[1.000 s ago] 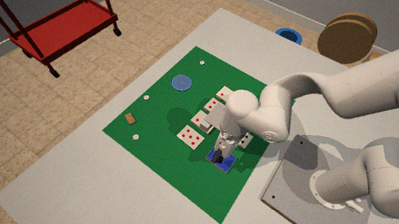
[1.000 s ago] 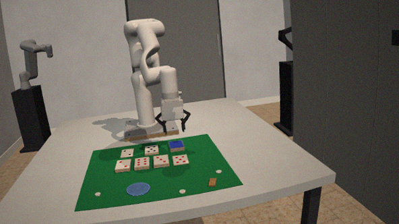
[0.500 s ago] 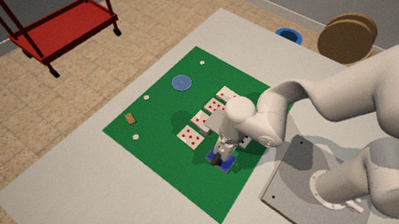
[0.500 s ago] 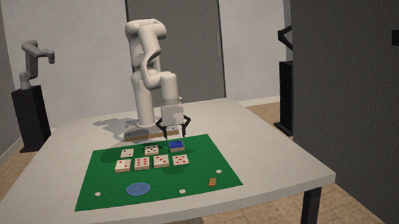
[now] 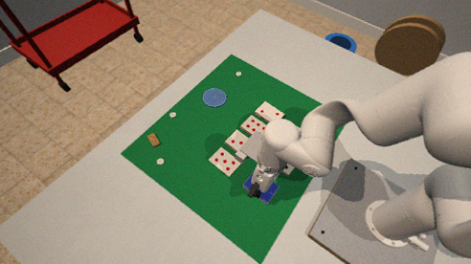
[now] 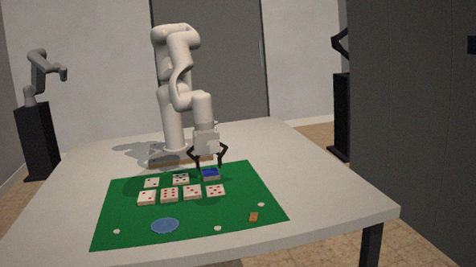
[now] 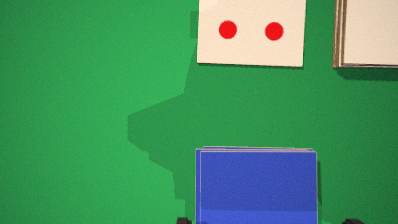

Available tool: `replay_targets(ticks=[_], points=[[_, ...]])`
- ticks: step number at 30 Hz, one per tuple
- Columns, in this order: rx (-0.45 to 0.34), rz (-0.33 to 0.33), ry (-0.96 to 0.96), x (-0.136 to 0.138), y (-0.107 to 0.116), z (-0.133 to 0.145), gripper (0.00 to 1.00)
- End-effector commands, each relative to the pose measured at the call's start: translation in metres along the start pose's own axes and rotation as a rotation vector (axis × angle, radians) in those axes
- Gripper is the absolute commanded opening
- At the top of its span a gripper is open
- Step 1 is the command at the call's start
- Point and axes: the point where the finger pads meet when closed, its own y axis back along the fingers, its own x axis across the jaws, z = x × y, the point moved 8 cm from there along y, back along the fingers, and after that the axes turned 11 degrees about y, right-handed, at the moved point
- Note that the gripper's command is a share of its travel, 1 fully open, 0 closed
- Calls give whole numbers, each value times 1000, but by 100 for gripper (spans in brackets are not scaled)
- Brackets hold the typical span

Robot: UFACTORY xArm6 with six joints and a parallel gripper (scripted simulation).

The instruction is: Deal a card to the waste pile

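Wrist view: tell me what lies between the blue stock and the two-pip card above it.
Only bare green mat, darkened by the gripper's shadow, lies between the blue stock and the two-pip card in the wrist view.

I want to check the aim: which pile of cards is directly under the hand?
The blue-backed stock, the only face-down pile. The open hand hangs directly over it; all other cards show pips.
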Motion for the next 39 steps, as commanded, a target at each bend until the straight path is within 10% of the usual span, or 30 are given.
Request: replay_targets(ticks=[1, 13, 14, 35, 36, 39], points=[[4, -1, 0, 0, 0, -1, 87], [4, -1, 0, 0, -1, -1, 87], [4, -1, 0, 0, -1, -1, 73], [4, -1, 0, 0, -1, -1, 73], [4, -1, 0, 0, -1, -1, 87], [4, -1, 0, 0, -1, -1, 87]])
